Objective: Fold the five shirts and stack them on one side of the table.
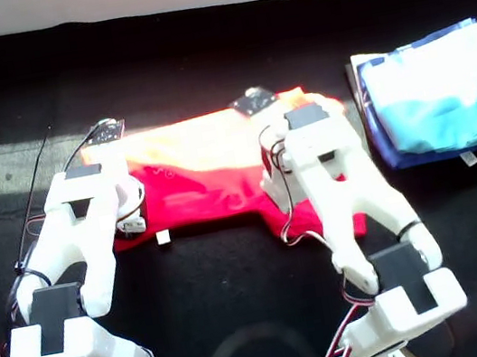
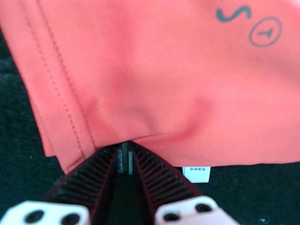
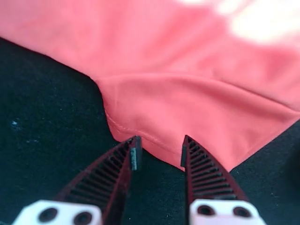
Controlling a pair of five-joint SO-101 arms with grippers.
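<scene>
- Ribbed fingers of the left pincer (image 2: 124,155) are pressed together on the hem of the red shirt (image 2: 154,79), pinching a small pucker of fabric between their tips.
- Just to one side of that pincer, a white tag (image 2: 196,174) sticks out from under the hem onto the dark table (image 2: 18,159).
- Right pincer (image 3: 160,153): fingers spread apart, holding nothing. The stitched hem of a corner flap lies right at the gap between its tips. Whether it touches them I cannot tell.
- Ahead of both pincers the red shirt lies spread out, reaching from one to the other. Its far part sits in a band of sunlight.
- Well apart from the right pincer, on its outer side away from the left arm, sits a stack of folded shirts (image 1: 440,99). A white-and-teal one is on top, with blue ones beneath.
- Bare dark cloth lies behind both pincers between the two arms, and again beyond the shirt's far edge.
- A strip of bare table separates the shirt's end from the stack.
</scene>
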